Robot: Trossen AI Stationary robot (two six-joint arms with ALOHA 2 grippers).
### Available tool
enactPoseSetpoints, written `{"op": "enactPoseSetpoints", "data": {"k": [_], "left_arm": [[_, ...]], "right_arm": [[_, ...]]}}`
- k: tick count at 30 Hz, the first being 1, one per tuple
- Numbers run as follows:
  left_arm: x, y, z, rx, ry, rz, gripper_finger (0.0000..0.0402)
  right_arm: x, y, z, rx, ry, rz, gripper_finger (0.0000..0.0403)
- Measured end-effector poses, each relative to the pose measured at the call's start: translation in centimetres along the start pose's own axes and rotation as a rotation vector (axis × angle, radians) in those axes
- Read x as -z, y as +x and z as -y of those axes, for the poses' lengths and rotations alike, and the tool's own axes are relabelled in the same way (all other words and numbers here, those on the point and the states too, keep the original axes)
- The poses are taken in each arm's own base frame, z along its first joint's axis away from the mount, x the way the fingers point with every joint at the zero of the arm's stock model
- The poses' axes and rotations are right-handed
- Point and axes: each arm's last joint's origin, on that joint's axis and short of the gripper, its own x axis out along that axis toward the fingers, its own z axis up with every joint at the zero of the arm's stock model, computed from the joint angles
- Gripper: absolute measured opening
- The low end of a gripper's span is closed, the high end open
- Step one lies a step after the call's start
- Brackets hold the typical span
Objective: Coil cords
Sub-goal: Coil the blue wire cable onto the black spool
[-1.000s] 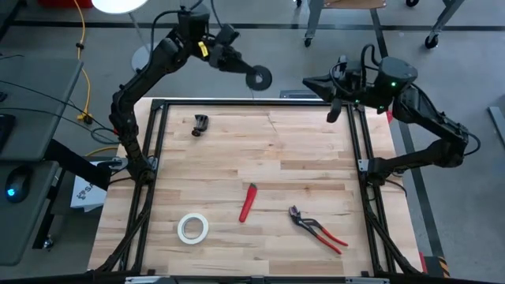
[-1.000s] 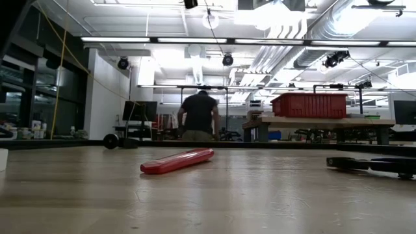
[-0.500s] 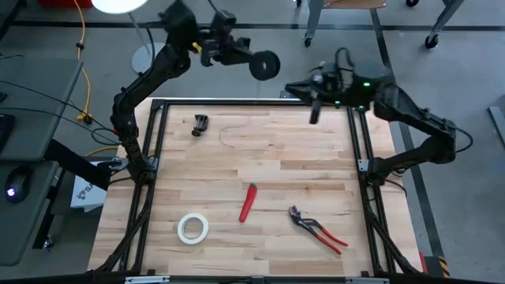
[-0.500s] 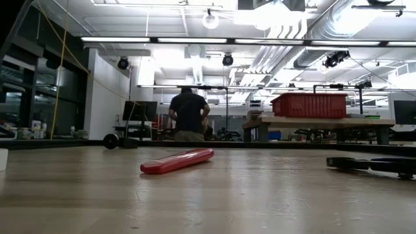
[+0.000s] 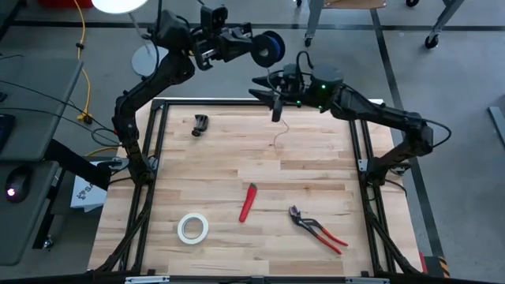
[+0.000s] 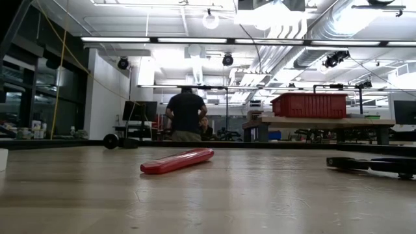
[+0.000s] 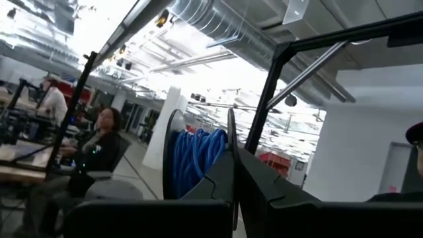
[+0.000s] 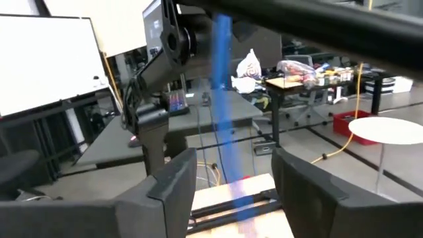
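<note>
Listing what we see, left to right:
Left gripper: clamped shut on the spool, raised past the table's far edge.
Wire: hanging from the spool; we see the right gripper's fingers apart.
Table: tape roll, red tool, pliers.
Room: person standing.

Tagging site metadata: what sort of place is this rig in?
Probably an industrial lab or workshop: exposed ceiling ducts, workbenches with a red bin, a person standing among monitors beyond the wooden table.

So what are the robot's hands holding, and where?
The left gripper clamps the small black round spool by its rim. The right gripper holds nothing; the thin blue wire passes its open jaws.
</note>
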Motion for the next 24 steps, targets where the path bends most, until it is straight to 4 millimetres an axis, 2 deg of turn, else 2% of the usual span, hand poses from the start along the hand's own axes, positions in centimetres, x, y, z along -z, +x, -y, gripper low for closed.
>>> {"op": "enactPoseSetpoints", "data": {"k": [4, 7, 9, 12, 14, 24], "left_arm": [[0.2, 0.4, 0.2, 0.007, 0.015, 0.004, 0.0001], [0.1, 0.1, 0.1, -0.001, 0.011, 0.006, 0.0001], [-0.1, -0.1, 0.0, -0.009, 0.013, 0.009, 0.0001], [-0.3, -0.3, -0.1, -0.014, 0.018, 0.013, 0.0001], [-0.5, -0.6, 0.0, -0.017, 0.024, 0.012, 0.0001], [-1.6, -1.9, -0.2, -0.050, 0.047, 0.018, 0.0001]], "right_arm": [[0.3, 0.2, 0.0, -0.007, 0.018, -0.014, 0.0181], [0.2, 0.0, 0.0, -0.012, 0.021, -0.017, 0.0156], [-0.2, -0.3, -0.1, -0.026, 0.021, -0.009, 0.0127], [-0.5, -0.9, -0.2, -0.031, 0.024, -0.013, 0.0046], [-0.6, -1.2, -0.3, -0.023, 0.025, -0.026, 0.0014], [-1.2, -2.3, -1.5, -0.061, 0.049, -0.037, 0.0001]]}}
